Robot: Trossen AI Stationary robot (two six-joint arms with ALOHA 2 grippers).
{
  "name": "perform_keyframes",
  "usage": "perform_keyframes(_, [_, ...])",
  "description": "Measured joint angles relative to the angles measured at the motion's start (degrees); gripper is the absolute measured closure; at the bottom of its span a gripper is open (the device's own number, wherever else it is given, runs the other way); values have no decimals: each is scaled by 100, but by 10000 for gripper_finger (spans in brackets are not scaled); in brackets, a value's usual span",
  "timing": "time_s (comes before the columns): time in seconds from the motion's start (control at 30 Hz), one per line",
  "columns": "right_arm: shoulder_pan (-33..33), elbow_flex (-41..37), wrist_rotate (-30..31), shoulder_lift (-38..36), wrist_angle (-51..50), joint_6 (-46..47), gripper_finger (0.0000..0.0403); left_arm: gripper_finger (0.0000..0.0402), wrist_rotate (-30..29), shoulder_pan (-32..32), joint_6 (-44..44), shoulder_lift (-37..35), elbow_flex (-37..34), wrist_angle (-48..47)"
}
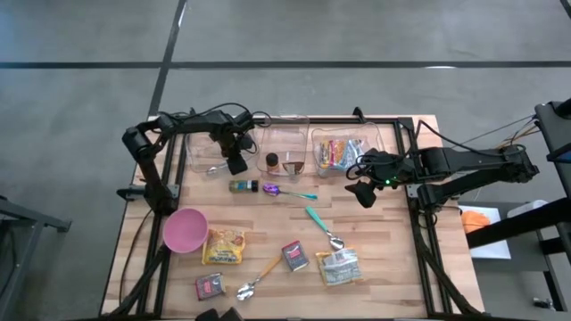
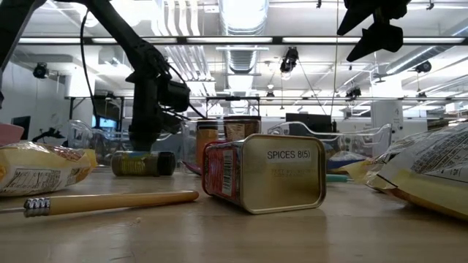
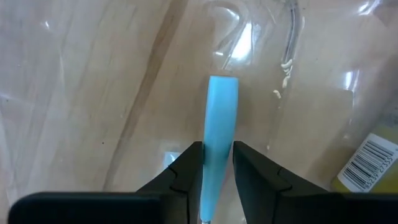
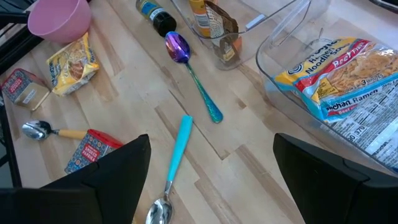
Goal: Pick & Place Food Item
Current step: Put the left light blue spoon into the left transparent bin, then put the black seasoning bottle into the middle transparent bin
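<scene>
Left pincer [image 3: 217,163] around blue spoon handle [image 3: 219,124] (fingers touching).

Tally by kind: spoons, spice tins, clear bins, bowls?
Spoons: 4
Tins: 2
Bins: 3
Bowl: 1
Total: 10
</scene>
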Motion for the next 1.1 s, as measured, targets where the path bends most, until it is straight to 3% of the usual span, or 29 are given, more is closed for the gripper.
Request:
perform_keyframes(0.27, [1,0,-2,0,-1,0,70,290,0,2,13,-95,82,-141])
perform_keyframes(0.53, [2,0,-4,0,-2,0,70,182,-3,4,46,-368,318,-415])
perform_keyframes(0.7, [1,0,-4,0,-1,0,70,132,-305,-6,29,-612,508,-723])
perform_keyframes(1.1, [0,0,-4,-4,-3,0,70,123,-299,-594,-126,-1842,600,-722])
